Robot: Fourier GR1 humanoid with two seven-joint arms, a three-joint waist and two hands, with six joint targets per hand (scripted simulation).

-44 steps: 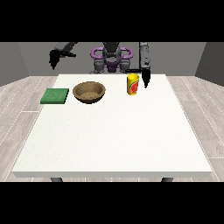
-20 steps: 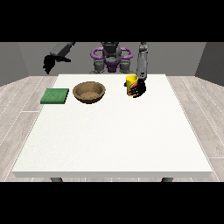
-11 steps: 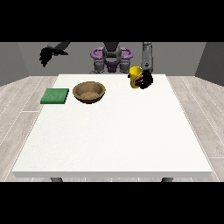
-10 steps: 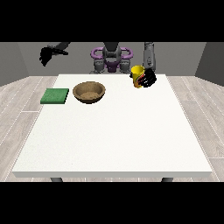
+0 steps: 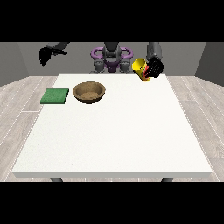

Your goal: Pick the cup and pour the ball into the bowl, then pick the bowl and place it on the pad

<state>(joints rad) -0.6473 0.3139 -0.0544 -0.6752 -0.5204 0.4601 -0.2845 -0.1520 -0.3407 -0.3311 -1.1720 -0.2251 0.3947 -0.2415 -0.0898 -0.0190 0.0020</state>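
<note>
The yellow cup (image 5: 140, 68) is lifted off the table at the far right, tilted with its mouth turned toward the view's left. The hand at the view's right (image 5: 153, 69) is shut on it, fingers wrapped round its side. The ball is hidden from me. A brown bowl (image 5: 89, 92) rests on the white table (image 5: 113, 131) left of centre. Left of the bowl lies the green pad (image 5: 55, 96). The hand at the view's left (image 5: 45, 54) hangs raised in the air, beyond the table's far left corner, holding nothing.
The robot's torso (image 5: 111, 59) stands behind the table's far edge. Grey wood flooring surrounds the table on both sides.
The hand at the view's right closed on the cup, lifted it from the table and tilted it leftward. The hand at the view's left rose a little.
</note>
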